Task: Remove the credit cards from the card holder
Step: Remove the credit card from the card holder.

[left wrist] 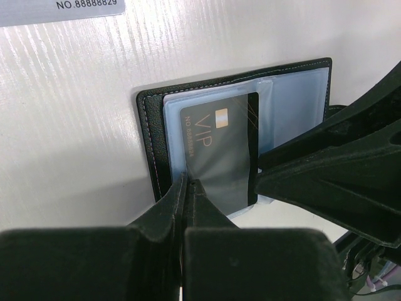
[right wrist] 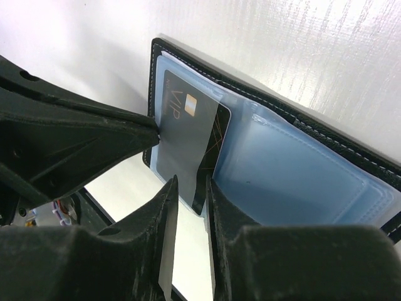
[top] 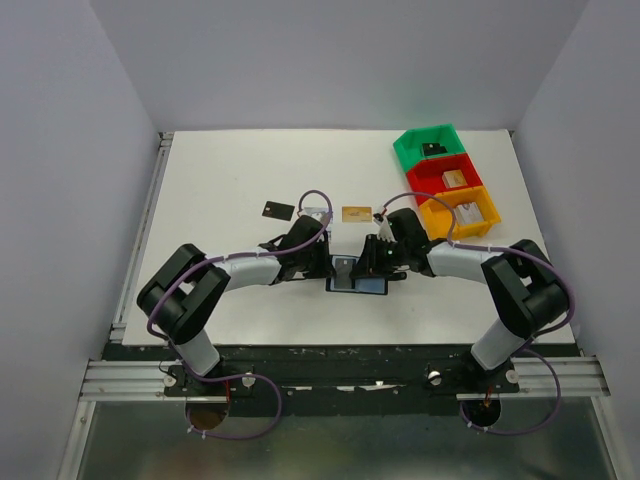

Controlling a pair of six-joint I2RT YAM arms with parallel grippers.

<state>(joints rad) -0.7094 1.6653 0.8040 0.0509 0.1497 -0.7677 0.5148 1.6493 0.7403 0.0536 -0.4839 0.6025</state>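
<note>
1 card holder (left wrist: 150, 138); 4 credit cards: black card (top: 278, 210), silver card (left wrist: 59, 9), gold card (top: 356, 214), VIP card (left wrist: 219, 157); 3 bins at 2 o'clock: green bin (top: 403, 152), red bin (top: 418, 182), orange bin (top: 432, 220).

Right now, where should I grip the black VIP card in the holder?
Its bare dark strip facing the middle fold; the rest of the VIP card lies under the blue sleeve. Come from the empty pocket's side, where the right hand is, while the shut left hand sits at the card holder's edge.
</note>
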